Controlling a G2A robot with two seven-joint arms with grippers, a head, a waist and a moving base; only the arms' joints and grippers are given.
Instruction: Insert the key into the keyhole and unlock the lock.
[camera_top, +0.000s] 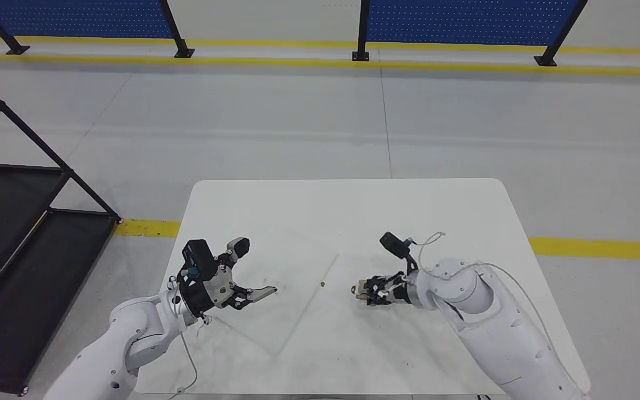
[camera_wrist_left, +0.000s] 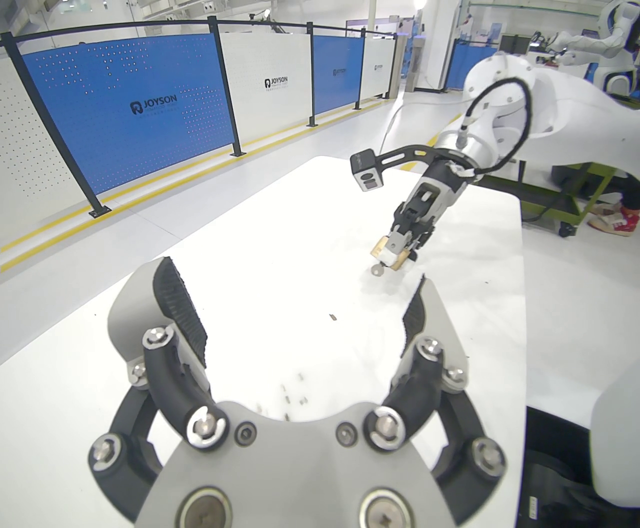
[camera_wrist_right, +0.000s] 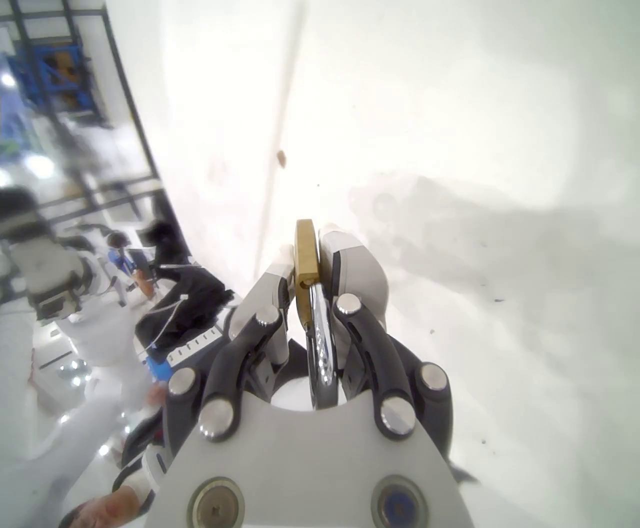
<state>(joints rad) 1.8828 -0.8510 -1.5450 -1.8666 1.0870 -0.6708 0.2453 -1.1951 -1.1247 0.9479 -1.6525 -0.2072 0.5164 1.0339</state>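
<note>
My right gripper (camera_top: 362, 291) is shut on a brass padlock (camera_wrist_right: 306, 255) just above the table, right of the middle. The lock's steel shackle (camera_wrist_right: 320, 340) runs back between the fingers toward the palm. From the left wrist, the padlock (camera_wrist_left: 392, 252) hangs low in that gripper. A small silver key (camera_wrist_left: 376, 270) sits at the lock's lower end, close to the tabletop. I cannot tell whether the key is in the keyhole. My left gripper (camera_top: 255, 268) is open and holds nothing, hovering over the table's left part, apart from the lock (camera_top: 357, 290).
The white table (camera_top: 440, 210) has a small dark speck (camera_top: 322, 284) between the two grippers. A faint seam crosses the tabletop (camera_wrist_right: 280, 115) beside it. A black rack (camera_top: 40, 250) stands off the table's left side.
</note>
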